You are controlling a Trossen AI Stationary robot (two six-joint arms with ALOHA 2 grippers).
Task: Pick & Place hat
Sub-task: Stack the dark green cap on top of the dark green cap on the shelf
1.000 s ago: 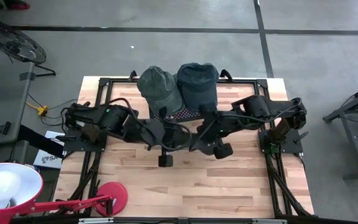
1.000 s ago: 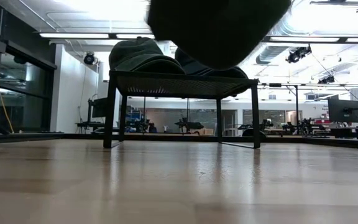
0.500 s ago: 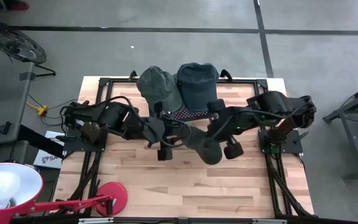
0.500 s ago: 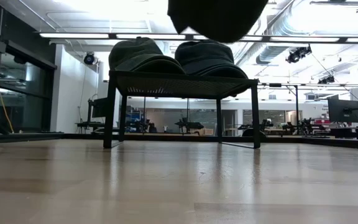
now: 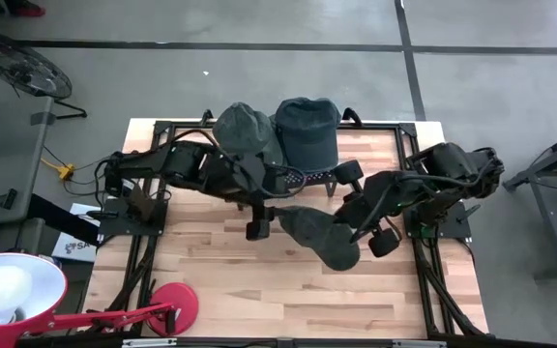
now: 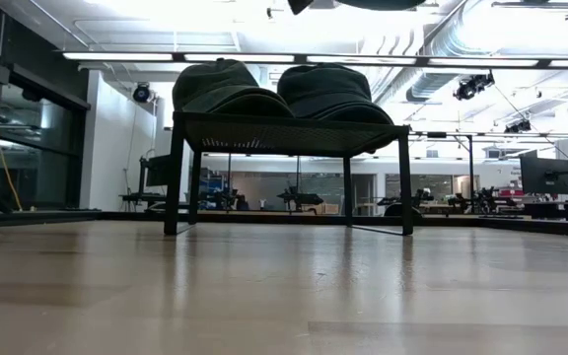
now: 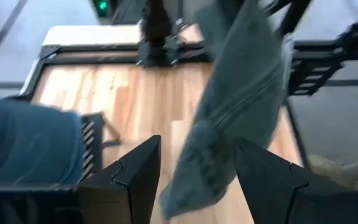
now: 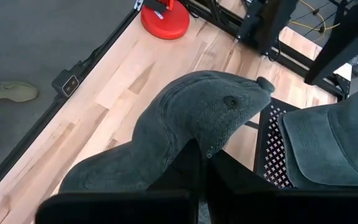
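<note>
Grey-green cloth hat (image 5: 319,235) hangs over the table's middle, pinched in the right gripper (image 8: 199,167)
Its jaws are clamped on the hat, held clear of the wooden table (image 5: 230,280); the left gripper (image 7: 194,180) stands released beside it, just near of the black mesh rack (image 5: 293,178) carrying two more caps, likely the drop spot

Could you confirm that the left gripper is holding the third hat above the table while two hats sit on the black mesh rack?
Not quite: the right gripper holds the third hat, as the high view shows. The left gripper is open and empty. Two hats do sit on the black mesh rack.
</note>
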